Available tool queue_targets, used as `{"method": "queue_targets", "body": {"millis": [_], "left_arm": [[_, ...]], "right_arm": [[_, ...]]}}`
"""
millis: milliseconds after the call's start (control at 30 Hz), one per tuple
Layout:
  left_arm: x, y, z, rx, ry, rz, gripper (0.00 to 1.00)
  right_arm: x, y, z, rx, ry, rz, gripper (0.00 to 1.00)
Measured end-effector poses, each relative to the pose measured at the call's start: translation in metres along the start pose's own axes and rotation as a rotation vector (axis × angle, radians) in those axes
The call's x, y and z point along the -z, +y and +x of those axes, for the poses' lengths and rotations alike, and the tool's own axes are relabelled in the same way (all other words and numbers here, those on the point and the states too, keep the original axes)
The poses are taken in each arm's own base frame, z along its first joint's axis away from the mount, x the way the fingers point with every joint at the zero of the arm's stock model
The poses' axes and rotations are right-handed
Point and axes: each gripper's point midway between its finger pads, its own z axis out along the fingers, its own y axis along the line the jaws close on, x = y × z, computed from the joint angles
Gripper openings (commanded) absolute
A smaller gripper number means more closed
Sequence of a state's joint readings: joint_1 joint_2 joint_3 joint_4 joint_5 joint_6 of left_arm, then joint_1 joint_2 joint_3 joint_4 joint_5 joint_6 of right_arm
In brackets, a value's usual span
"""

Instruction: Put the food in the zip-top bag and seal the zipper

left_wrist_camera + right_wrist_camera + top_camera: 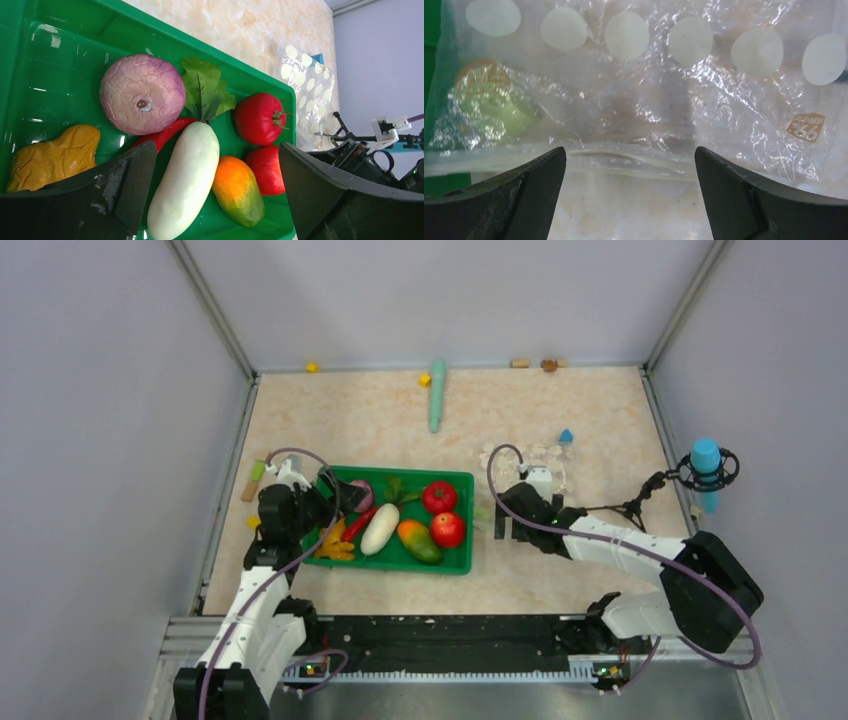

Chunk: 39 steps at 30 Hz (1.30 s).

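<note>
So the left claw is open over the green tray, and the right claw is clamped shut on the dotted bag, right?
Not quite. The right gripper is open and grips nothing, its jaws spread at the zip-top bag's edge, as the right wrist view shows. The left gripper is indeed open over the green tray.

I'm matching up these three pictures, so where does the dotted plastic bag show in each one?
Top external: the bag lies just right of the green tray, right of centre.
Left wrist: bag at upper right, beyond the tray.
Right wrist: bag fills most of the picture.
Shared landmark: the green tray, only a sliver at the left edge of the right wrist view.
</note>
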State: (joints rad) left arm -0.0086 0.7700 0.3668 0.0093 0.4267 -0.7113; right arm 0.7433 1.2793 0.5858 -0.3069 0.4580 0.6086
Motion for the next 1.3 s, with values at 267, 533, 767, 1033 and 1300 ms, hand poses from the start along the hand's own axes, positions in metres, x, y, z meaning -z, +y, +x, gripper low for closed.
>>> {"method": "queue_targets", "body": {"millis": [267, 533, 767, 1033, 1300], "left_arm": [[-0.001, 0.002, 0.001, -0.003, 0.0, -0.001, 0.97], [-0.001, 0.003, 0.001, -0.004, -0.004, -0.004, 0.97], [-0.002, 0.005, -0.001, -0.004, -0.013, -0.016, 0.97], [-0.002, 0.005, -0.001, -0.004, -0.015, -0.018, 0.97], [0.001, 0.001, -0.002, -0.011, -0.02, 0.001, 0.97]], "right_arm": [[-0.021, -0.005, -0.015, -0.146, -0.033, -0.004, 0.94], [-0.042, -0.003, -0.029, -0.148, -0.075, 0.064, 0.85], [-0.051, 0.003, -0.035, -0.164, -0.114, 0.132, 0.49], [-0.053, 0.012, -0.039, -0.223, -0.146, 0.134, 0.0], [-0.047, 0.018, -0.034, -0.31, -0.164, 0.049, 0.0]]}}
